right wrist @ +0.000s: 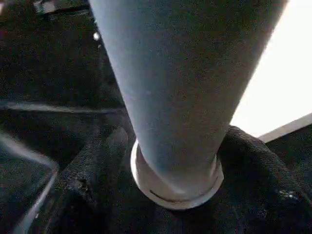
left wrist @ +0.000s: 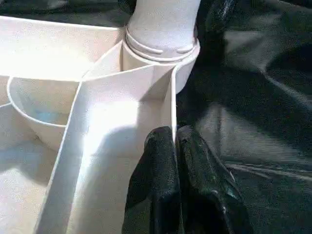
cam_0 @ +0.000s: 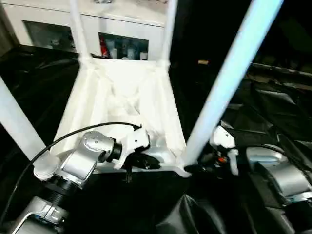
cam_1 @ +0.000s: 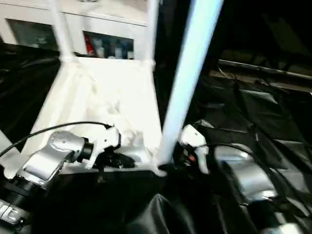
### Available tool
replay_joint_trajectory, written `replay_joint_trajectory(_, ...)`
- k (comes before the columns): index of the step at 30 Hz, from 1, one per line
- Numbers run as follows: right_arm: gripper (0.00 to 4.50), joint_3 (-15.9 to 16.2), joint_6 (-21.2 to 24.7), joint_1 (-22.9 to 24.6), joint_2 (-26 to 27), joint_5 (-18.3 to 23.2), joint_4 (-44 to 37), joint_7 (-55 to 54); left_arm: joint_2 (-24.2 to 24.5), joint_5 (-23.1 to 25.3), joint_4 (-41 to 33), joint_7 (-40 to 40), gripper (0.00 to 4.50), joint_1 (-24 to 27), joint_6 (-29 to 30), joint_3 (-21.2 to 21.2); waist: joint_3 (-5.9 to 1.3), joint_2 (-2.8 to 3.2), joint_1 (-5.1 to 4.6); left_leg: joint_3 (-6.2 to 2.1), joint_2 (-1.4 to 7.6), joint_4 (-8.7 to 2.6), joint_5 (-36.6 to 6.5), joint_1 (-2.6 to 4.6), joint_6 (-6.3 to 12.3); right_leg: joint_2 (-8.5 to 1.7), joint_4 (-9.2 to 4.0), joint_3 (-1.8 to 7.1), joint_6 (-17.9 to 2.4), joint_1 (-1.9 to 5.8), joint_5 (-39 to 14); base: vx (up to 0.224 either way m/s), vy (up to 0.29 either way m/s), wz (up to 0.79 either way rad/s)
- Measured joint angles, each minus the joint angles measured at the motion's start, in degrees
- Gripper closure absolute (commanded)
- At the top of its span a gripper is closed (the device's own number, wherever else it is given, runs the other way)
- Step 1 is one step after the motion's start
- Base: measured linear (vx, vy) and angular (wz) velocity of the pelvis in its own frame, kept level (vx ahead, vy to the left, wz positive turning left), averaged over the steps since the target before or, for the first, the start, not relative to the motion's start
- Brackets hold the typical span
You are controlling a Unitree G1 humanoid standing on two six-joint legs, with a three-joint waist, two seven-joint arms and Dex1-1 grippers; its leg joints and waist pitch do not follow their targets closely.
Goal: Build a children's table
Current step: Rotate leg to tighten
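**Upturned white table with four legs standing, both grippers at its near edge**

The white plastic rectangular tabletop (cam_0: 122, 97) lies upside down in the centre of the left eye view, its ribbed, recessed underside facing up, on black sheeting (cam_0: 273, 112) that covers the surface around it. Four long white cylindrical legs rise from its corners: the far left leg (cam_0: 78, 29) and the far right leg (cam_0: 168, 31) stand in the upper middle of the frame, the near left leg (cam_0: 19, 126) climbs out of the left edge, and the near right leg (cam_0: 229, 73) slants across the right half of the frame towards the upper right.

The left gripper (cam_0: 139, 162), at lower centre, has its two black fingers (left wrist: 161, 185) pinched closed on the thin upright rim wall of the tabletop, close to the round corner socket (left wrist: 161, 53) where a leg sits.

The right gripper (cam_0: 207, 168), at lower right, sits at the base of the near right leg; in the right wrist view its black fingers (right wrist: 253, 165) stand apart on either side of the leg's foot, and whether they touch the leg cannot be told.

Behind the table, along the top of the frame, stands a white glass-door cabinet (cam_0: 122, 24) with small items on its shelves.
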Motion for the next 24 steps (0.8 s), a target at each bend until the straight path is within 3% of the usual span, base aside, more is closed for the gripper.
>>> replay_joint_trajectory(16, 1.43, 0.05, -2.47, 1.25, -1.96, -2.05, 1.73, -1.25, 0.37, -0.17, 0.30, -0.59, 4.50, -0.15, -0.75, 0.03, 0.20, 0.40, -0.14, 0.11, 0.10, 0.08, 0.01, 0.00, 0.01, 0.00, 0.07, -0.01, 0.04, 0.00, 0.04, 0.000, 0.000, 0.00)
replay_joint_trajectory(24, 1.43, -0.07, -2.55, 3.14, -5.54, -1.92, -0.36, -0.34, 1.87, -1.04, -0.68, -1.32, 4.50, 0.90, -2.27, 0.21, 0.27, 0.50, -0.18, 0.13, 0.13, 0.10, 0.01, 0.00, 0.01, 0.01, 0.12, -0.01, 0.08, -0.02, 0.01, 0.000, 0.000, 0.00)
